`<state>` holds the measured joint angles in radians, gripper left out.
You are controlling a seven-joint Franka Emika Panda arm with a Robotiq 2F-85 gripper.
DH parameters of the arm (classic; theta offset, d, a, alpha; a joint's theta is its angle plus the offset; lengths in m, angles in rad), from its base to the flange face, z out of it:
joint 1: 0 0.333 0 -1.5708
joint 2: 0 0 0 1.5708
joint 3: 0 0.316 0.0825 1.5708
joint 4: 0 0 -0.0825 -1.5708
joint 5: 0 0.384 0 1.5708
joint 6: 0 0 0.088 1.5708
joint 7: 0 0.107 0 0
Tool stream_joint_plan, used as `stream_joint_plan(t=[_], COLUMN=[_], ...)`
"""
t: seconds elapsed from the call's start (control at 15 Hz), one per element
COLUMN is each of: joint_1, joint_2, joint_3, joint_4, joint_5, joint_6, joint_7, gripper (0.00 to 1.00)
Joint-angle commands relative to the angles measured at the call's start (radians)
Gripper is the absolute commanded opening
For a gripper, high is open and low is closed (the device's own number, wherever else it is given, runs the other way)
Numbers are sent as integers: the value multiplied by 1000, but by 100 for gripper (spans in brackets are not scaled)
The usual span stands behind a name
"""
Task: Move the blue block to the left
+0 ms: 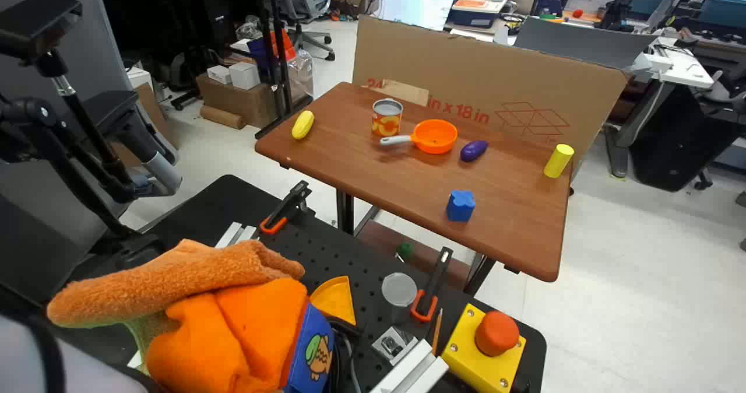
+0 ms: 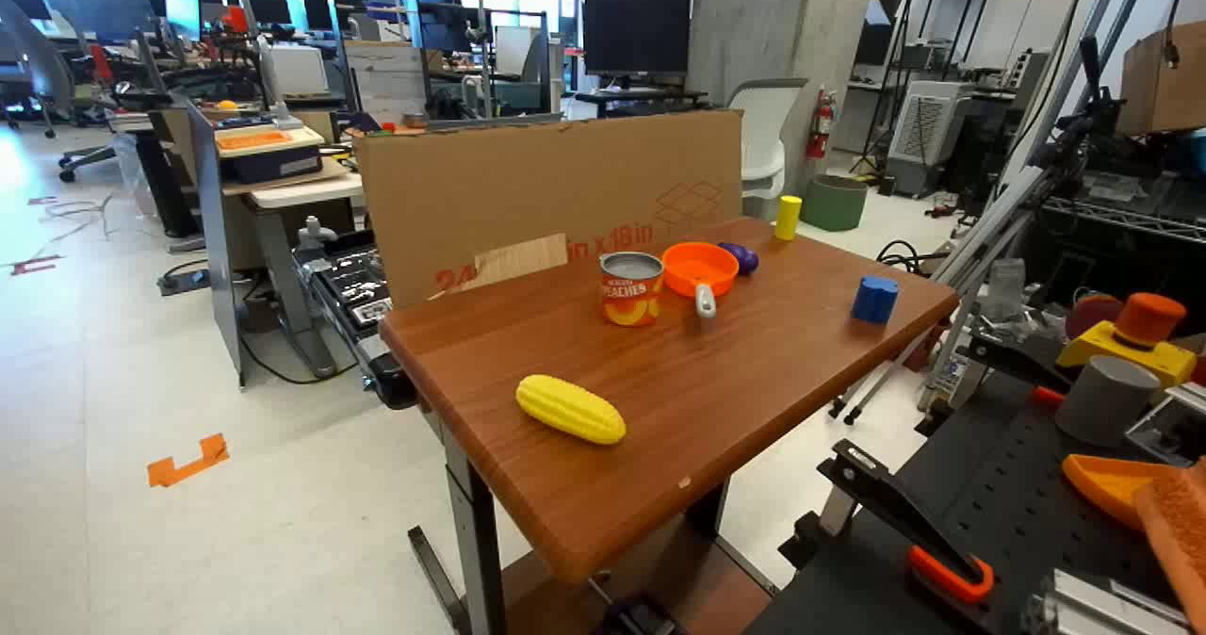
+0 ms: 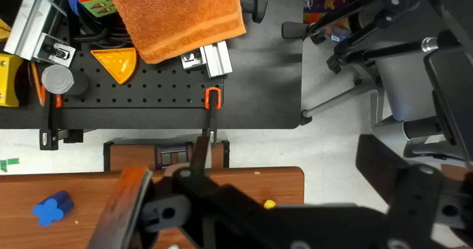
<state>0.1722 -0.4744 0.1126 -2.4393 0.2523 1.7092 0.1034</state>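
Right of centre in an exterior view, the blue block (image 1: 460, 207) stands on the worktop (image 1: 349, 154) with its flower-shaped face up, probably set on a flat end for steadiness, and apart from its neighbours, likely so it can be grasped freely. Cardboard (image 1: 489, 69) stands across the upper right of that frame, presumably as a backdrop. 2 clamps (image 3: 213, 110) in the wrist view bite on the edge of the pegboard (image 3: 181, 93), seemingly to pin it down. Lower in that frame the fingers (image 3: 380, 167) are spread wide, with nothing seen gripped. The blue block shows at lower left there, outside their gap and well apart, so reaching it likely calls for travel that way. Their height I cannot tell.
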Motion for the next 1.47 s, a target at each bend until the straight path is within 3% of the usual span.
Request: stream_joint_plan(t=[0.0, 0.47, 0.73, 1.07, 1.4], joint_1=[-14, -14, -48, -137, -209], joint_2=[0, 0, 31, 133, 263], joint_3=[11, 11, 2, -50, -138], joint_4=[3, 3, 10, 40, 30], joint_5=[4, 4, -58, -238, -319], joint_6=[-4, -4, 50, 195, 431], joint_7=[-4, -4, -14, -68, -153], gripper=[100, 100, 100, 100, 100])
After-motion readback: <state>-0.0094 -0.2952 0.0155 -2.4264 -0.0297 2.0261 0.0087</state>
